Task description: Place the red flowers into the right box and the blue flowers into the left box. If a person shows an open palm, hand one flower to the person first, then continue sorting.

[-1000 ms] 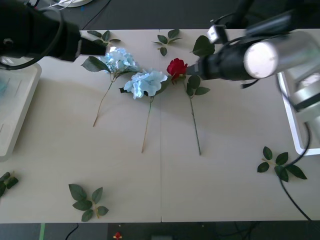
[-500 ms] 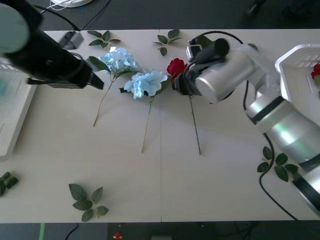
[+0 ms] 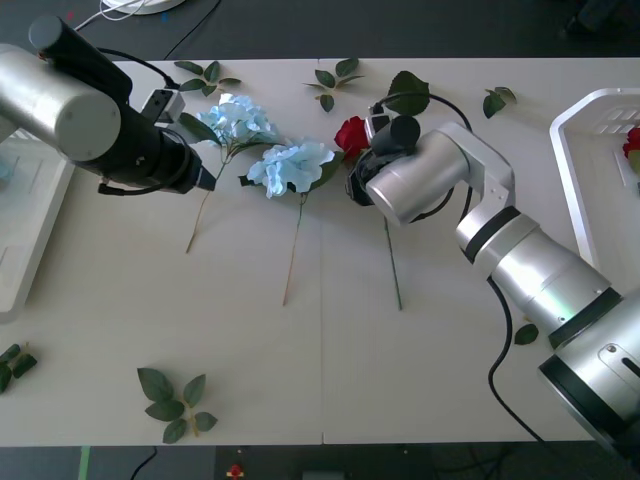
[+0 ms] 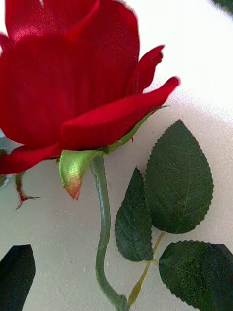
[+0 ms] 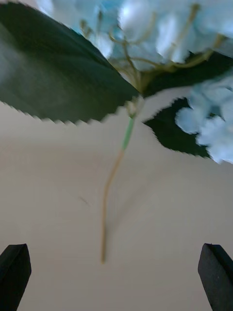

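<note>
Both arms have swung down and inward over the last second. The left gripper (image 3: 205, 180), jaws spread wide and empty, has closed in on the stem of the nearer blue flower (image 3: 237, 119) in the upper centre-left of the front frame; a second blue flower (image 3: 291, 164) lies just right of it. The right gripper (image 3: 358, 188) has dropped onto the red rose (image 3: 352, 133) at upper centre; the wrist camera looks straight at the bloom (image 4: 73, 73) and its stem (image 4: 103, 218). One black fingertip (image 4: 15, 272) shows at a corner, and the jaws are wide apart. Both arms therefore appear to be lining up to grasp, and nothing is lifted yet. The left box (image 3: 40, 230) sits at the left edge and the right box (image 3: 565, 180) at the right edge, where another red bloom (image 3: 632, 143) already lies. No brand, label or legible writing appears.
</note>
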